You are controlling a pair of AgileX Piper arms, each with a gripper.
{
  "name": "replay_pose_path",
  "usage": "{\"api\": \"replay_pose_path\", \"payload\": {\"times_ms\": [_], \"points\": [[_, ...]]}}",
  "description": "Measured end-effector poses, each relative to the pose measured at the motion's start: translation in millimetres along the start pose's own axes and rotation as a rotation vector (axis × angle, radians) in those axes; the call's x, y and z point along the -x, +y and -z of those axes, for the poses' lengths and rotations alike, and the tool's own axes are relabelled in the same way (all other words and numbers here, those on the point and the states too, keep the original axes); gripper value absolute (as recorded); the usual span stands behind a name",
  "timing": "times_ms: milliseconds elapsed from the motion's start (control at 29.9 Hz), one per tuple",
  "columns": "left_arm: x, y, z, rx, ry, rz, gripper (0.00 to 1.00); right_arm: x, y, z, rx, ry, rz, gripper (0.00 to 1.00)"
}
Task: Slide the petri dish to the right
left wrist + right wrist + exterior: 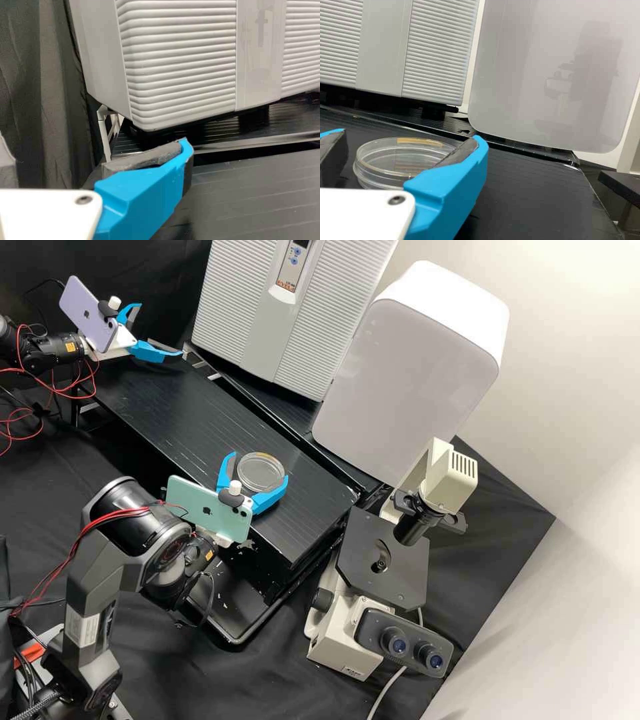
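A clear round plastic petri dish [400,160] sits on the raised black ribbed worktop [187,420], towards the end nearest the cream microscope [340,640] and just in front of a smooth white cabinet [413,367]. The right pincer [259,472] is spread wide, one bright blue finger on each side of the dish; whether either finger touches the rim cannot be told. At the worktop's far end the left pincer [159,329] hangs with its fingers parted and nothing between them, just beside a white ribbed appliance [180,60]
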Motion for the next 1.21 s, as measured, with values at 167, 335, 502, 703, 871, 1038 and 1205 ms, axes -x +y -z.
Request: {"api": "replay_pose_path", "payload": {"times_ms": [167, 335, 502, 703, 871, 1038, 1205], "points": [[0.0, 0.0, 0.0, 0.000, 0.000, 0.000, 1.00, 0.2, 0.5, -0.8, -0.008, 0.004, 0.003, 1.00], [0.0, 0.0, 0.0, 0.000, 0.000, 0.000, 1.00, 0.4, 1.0, -1.6, -0.012, 0.007, 0.006, 1.00], [0.0, 0.0, 0.0, 0.000, 0.000, 0.000, 1.00, 4.8, 5.6, -4.8, -0.016, -0.011, -0.013, 1.00], [0.0, 0.0, 0.0, 0.000, 0.000, 0.000, 1.00, 24.8, 26.1, -20.0, -0.065, -0.154, -0.094, 1.00], [0.0, 0.0, 0.0, 0.000, 0.000, 0.000, 1.00, 42.8, 46.0, -21.1, -0.070, -0.214, -0.162, 1.00], [0.0, 0.0, 0.0, 0.000, 0.000, 0.000, 1.00, 54.4, 55.1, -15.0, -0.057, -0.220, -0.192, 1.00], [0.0, 0.0, 0.0, 0.000, 0.000, 0.000, 1.00, 54.1, 54.7, -3.5, -0.042, -0.162, -0.185, 1.00]]}}
